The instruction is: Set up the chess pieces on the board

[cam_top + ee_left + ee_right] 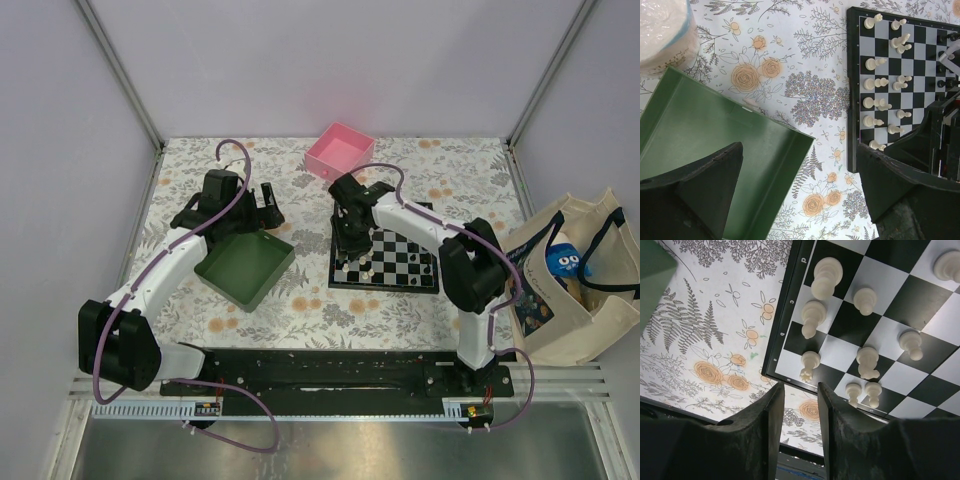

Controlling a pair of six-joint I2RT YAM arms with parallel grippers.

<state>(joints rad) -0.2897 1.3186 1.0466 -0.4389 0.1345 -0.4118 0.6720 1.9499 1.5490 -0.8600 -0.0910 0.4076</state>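
The board (400,262) lies right of centre and also shows in the left wrist view (854,100) and the right wrist view (790,315). Several cream-white chess pieces (812,317) stand in two rows along its left side (875,82). Black pieces (941,84) stand along its right side. My right gripper (350,243) hovers over the board's left edge. Its fingers (772,405) are narrowly apart with nothing between them, just off the rim near a cream piece (810,365). My left gripper (268,205) is wide open and empty above the green tray's corner (799,150).
An empty green tray (245,265) sits left of the board. A pink box (340,150) stands at the back centre. A cloth tote bag (575,275) stands off the table's right edge. Flowered cloth (805,60) covers the table.
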